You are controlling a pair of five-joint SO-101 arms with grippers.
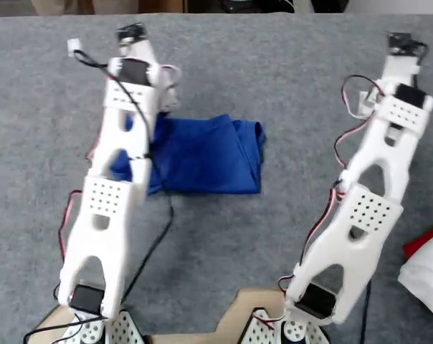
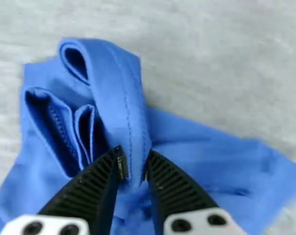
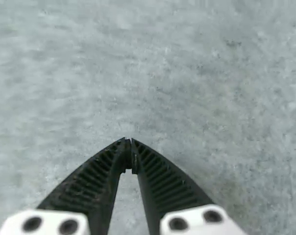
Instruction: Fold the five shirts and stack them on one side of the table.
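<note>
White arms (image 1: 112, 197) (image 1: 370, 208), black ribbed tools (image 2: 133, 164) (image 3: 128, 155) (red wires (image 1: 321, 221))

Open mat (image 1: 295, 107) right of blue shirt (image 1: 209, 154); left arm (image 1: 109, 208) overhangs shirt; white cloth (image 1: 426, 276) at right edge.

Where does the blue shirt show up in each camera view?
High view: blue shirt left of centre, partly under the left arm.
Left wrist view: a raised fold of it pinched in the left gripper.
Right wrist view: grey table cover beneath the shut right gripper.
Shared landmark: the grey table cover.

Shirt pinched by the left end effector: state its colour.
Blue shirt, best in left wrist view.
</note>
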